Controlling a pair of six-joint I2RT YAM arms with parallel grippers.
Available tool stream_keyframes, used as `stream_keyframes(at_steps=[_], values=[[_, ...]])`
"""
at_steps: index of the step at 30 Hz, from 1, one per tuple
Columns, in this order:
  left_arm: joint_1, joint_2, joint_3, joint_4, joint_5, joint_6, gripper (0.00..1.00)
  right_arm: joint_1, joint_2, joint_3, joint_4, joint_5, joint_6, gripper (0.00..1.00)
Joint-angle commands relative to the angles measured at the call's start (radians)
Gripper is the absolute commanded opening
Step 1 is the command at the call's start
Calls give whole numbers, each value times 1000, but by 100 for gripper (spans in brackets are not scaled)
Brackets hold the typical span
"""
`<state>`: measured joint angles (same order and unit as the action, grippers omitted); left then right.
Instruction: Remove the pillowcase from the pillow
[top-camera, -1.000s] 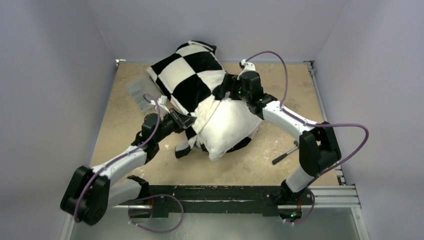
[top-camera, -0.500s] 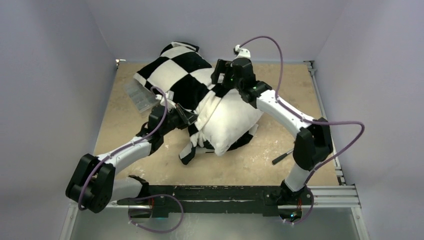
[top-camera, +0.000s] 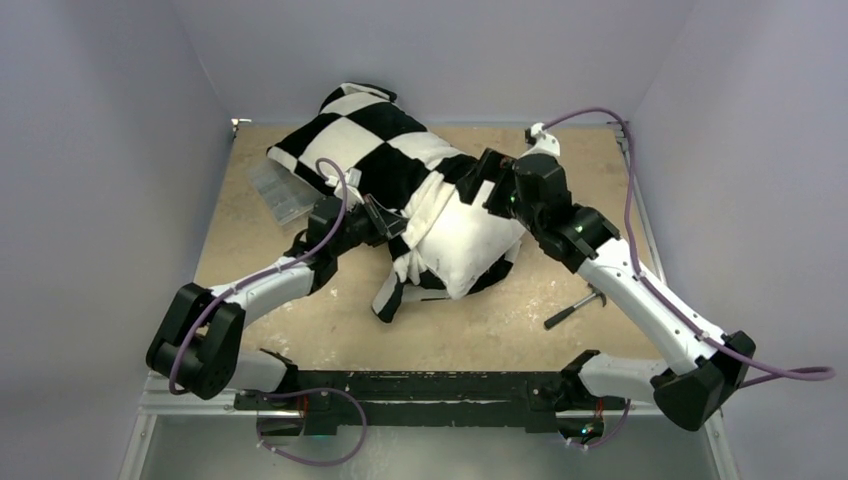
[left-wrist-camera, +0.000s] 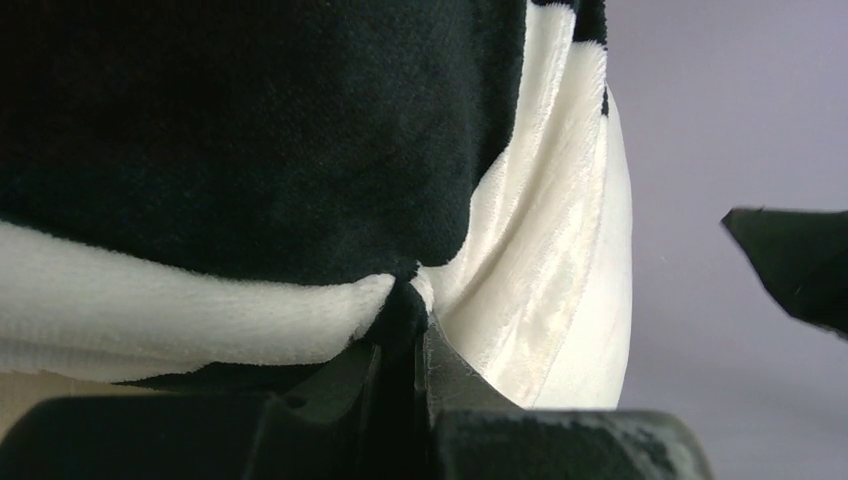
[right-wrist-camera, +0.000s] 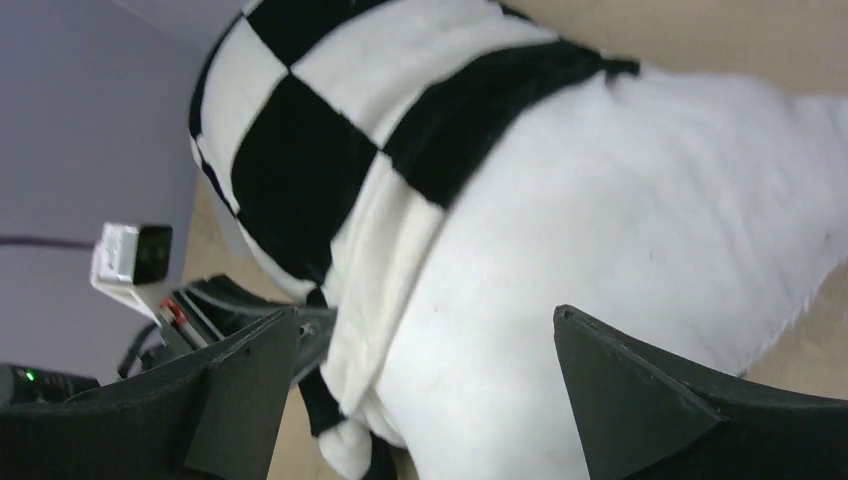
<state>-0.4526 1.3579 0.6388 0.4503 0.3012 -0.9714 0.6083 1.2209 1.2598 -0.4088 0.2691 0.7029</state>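
Note:
The black-and-white checkered pillowcase (top-camera: 365, 150) covers the far half of the white pillow (top-camera: 465, 240); the pillow's near half is bare. My left gripper (top-camera: 392, 222) is shut on a bunched fold of the pillowcase edge at the pillow's left side. In the left wrist view the gripper (left-wrist-camera: 405, 305) pinches black and white fabric (left-wrist-camera: 250, 130). My right gripper (top-camera: 482, 182) is open above the pillow's far right part. In the right wrist view the gripper (right-wrist-camera: 425, 350) has its fingers (right-wrist-camera: 640, 400) spread wide over the bare pillow (right-wrist-camera: 620, 220), holding nothing, with the pillowcase (right-wrist-camera: 300, 160) beyond.
A clear plastic packet (top-camera: 278, 190) lies at the left, partly under the pillowcase. A black-handled tool (top-camera: 570, 308) lies on the table at the right. Grey walls close in the left, back and right sides. A black rail (top-camera: 420, 385) runs along the near edge.
The right gripper has come away from the pillowcase's far edge and moved right and nearer, over the pillow; its elbow swung low to the right. The left gripper shifted farther and slightly right, still gripping fabric.

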Motion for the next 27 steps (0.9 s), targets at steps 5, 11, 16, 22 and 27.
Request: stream_keyframes(at_steps=[5, 11, 16, 22, 27], values=[[-21, 44, 98, 125, 2, -20, 0, 60, -77, -134, -171, -45, 127, 99], [-30, 49, 98, 124, -13, -19, 0, 96, -51, -203, -146, -91, 151, 99], [-38, 53, 87, 126, -23, -21, 0, 151, 40, -224, -60, -121, 136, 99], [-41, 54, 83, 117, -38, -8, 0, 155, 165, -274, 58, -85, 133, 98], [-35, 22, 111, -21, -108, 81, 0, 154, 158, -257, 99, -89, 142, 33]])
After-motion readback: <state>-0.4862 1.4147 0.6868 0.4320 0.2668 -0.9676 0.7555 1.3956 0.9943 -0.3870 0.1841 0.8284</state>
